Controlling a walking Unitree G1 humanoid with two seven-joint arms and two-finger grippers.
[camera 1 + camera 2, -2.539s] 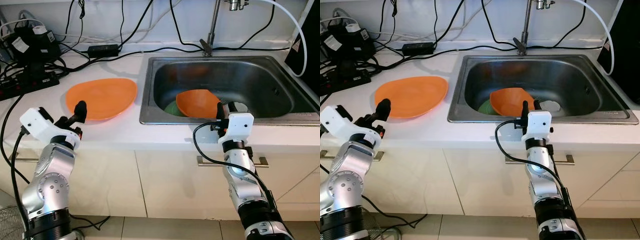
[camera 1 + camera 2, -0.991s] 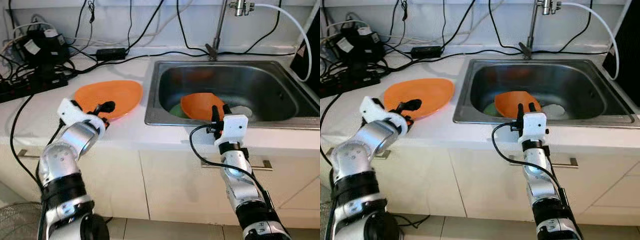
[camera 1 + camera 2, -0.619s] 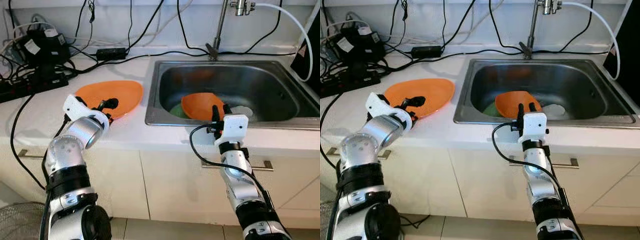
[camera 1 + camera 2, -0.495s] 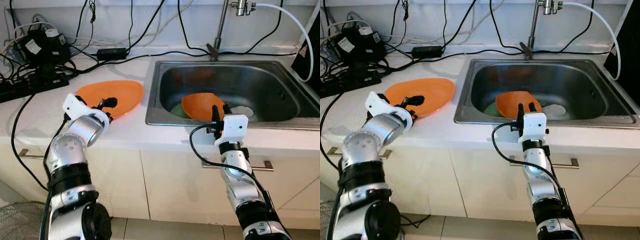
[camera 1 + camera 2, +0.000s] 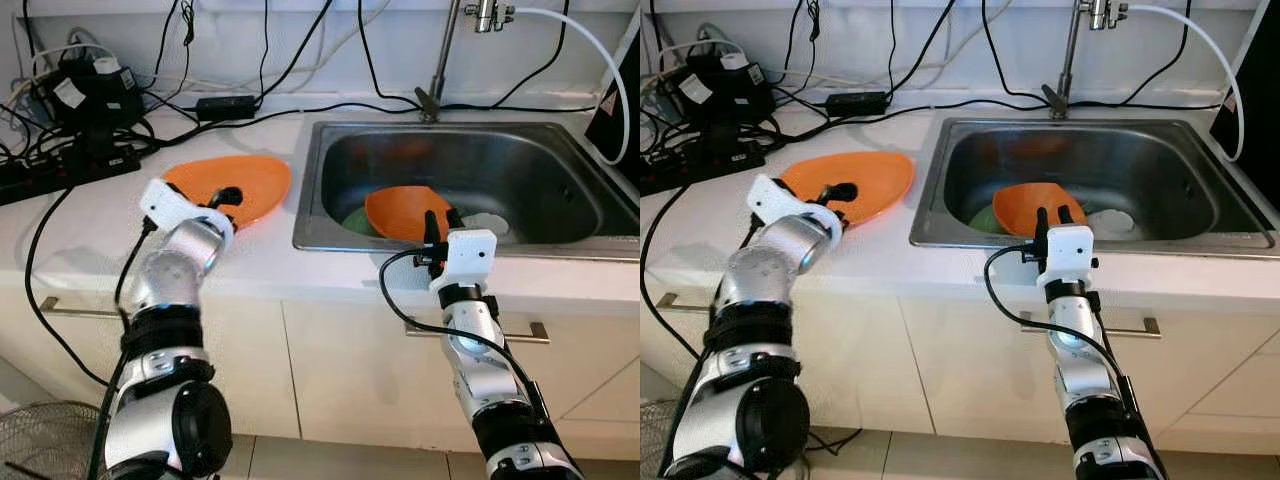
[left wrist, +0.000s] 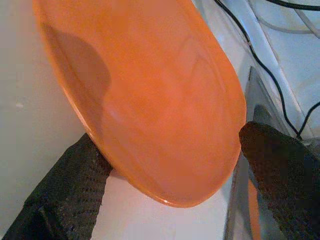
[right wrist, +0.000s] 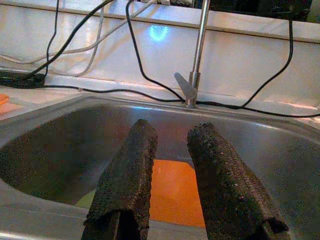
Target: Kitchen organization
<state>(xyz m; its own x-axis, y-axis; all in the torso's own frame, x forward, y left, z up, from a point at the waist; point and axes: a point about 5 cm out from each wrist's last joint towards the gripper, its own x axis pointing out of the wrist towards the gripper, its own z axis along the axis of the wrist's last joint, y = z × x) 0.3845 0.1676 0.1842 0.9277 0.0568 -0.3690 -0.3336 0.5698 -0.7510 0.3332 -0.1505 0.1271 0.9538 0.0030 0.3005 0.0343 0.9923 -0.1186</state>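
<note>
- On the white worktop (image 5: 70,215) in the left eye view, an orange plate (image 5: 250,180) lies just beside the left rim of the steel sink (image 5: 590,215). The left gripper (image 5: 225,200) reaches over the plate's near edge. The right gripper (image 5: 438,220) stands at the sink's front rim with its fingers pointing up. Inside the sink, an orange bowl (image 5: 400,208) leans over something green (image 5: 352,218), with a pale round piece (image 5: 490,222) beside it. A tap (image 5: 440,50) rises behind the sink, and black cables (image 5: 260,105) run along the back towards a power strip (image 5: 60,165) at far left.
- In the right eye view, the same layout shows: the plate (image 5: 875,175) is on the worktop, the left gripper (image 5: 835,192) is at its near edge, and the bowl (image 5: 1025,205) is in the sink behind the right gripper (image 5: 1050,215).
- In the left wrist view, the left gripper's fingers (image 6: 65,187) are spread wide, one on each side of the plate's (image 6: 150,100) rim. One touches the edge; the other stands clear over the plate, so nothing is clamped.
- In the right wrist view, the right gripper's fingers (image 7: 127,175) are a little apart with nothing between them, pointing at the sink basin, the bowl (image 7: 170,192) and the tap (image 7: 192,75).
</note>
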